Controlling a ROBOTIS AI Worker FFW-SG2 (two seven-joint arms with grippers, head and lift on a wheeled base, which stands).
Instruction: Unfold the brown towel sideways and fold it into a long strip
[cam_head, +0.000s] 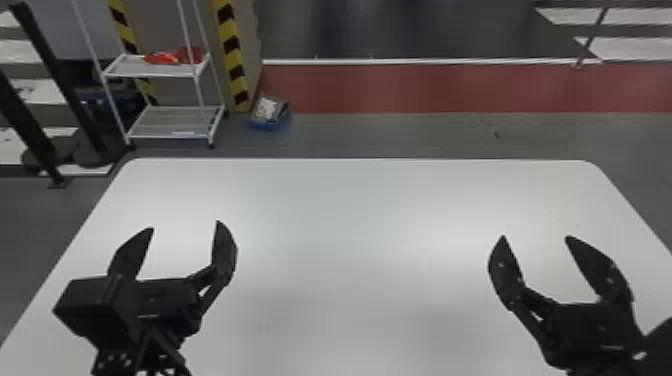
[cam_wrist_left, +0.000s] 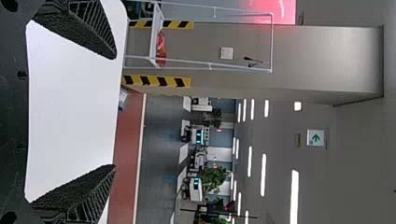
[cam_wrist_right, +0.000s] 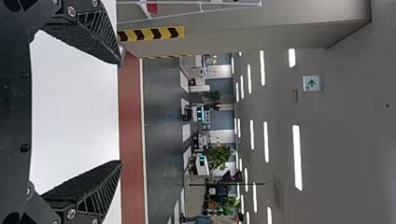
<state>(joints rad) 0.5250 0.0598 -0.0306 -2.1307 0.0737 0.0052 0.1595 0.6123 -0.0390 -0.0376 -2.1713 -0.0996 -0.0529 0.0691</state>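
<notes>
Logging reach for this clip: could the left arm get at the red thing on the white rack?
Probably not: the left gripper is open over the table, while the rack holding the red thing stands beyond the table's far edge.

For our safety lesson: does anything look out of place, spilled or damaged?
Perhaps the blue container: it sits on the floor beside the striped pillar, not on the rack. Nothing looks spilled or damaged.

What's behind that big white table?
Beyond the white table, the head view shows a white rack with something red on its upper shelf, a small blue box on the floor, and a red floor strip. The tabletop hides whatever floor lies beneath it.
</notes>
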